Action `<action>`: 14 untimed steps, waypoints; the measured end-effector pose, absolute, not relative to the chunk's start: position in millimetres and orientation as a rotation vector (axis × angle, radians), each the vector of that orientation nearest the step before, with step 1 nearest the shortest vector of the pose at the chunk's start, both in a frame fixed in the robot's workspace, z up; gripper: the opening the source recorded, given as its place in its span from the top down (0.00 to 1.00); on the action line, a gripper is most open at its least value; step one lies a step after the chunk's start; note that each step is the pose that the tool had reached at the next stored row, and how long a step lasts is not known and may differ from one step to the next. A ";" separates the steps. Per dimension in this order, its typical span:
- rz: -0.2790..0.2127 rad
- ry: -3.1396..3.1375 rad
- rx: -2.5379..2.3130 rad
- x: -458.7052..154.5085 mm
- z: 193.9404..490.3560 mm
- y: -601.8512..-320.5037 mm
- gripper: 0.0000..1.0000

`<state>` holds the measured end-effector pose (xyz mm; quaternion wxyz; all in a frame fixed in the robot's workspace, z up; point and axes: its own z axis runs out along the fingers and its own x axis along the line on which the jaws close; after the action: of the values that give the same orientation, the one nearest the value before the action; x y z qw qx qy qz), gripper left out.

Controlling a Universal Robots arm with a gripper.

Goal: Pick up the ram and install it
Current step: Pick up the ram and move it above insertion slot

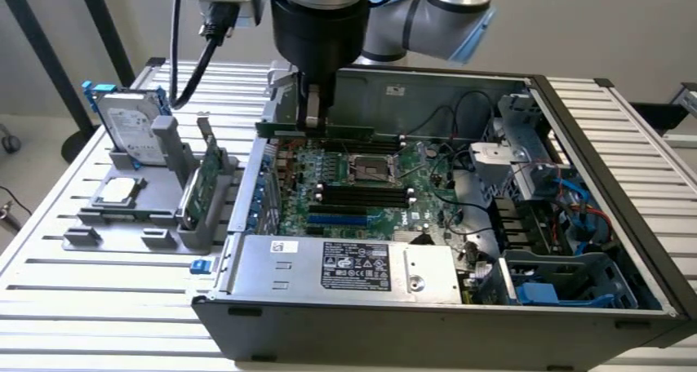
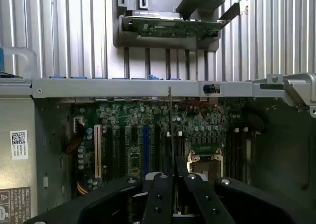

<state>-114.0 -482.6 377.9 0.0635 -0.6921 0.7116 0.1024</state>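
Observation:
The ram [image 1: 348, 130] is a long thin green stick, held level above the back of the open computer case [image 1: 436, 323]. My gripper [image 1: 312, 121] is shut on it near its middle, coming straight down from above. It hangs over the green motherboard [image 1: 326, 164], behind the processor socket [image 1: 368, 168] and the black memory slots [image 1: 365, 194]. In the wrist view the ram [image 2: 170, 130] appears edge-on as a thin line between my gripper [image 2: 174, 177] fingers, with the motherboard [image 2: 133, 130] beneath it.
A grey holder [image 1: 153, 225] on the exterior view's left carries a hard drive [image 1: 130, 123], a green expansion card [image 1: 196, 184] and a small silver chip [image 1: 117, 191]. The power supply [image 1: 348, 266] sits at the case front. Cables and drive bays [image 1: 544, 201] crowd the right side.

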 end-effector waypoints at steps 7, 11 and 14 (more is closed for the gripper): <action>0.306 2.151 -2.092 -98.1 376.9 -464.3 0.87; 0.302 2.154 -2.095 -94.5 376.9 -448.8 0.87; 0.295 2.158 -2.098 -91.0 376.3 -438.5 0.87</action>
<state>-91.0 -438.5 376.3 0.0586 -0.6926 0.7123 0.0973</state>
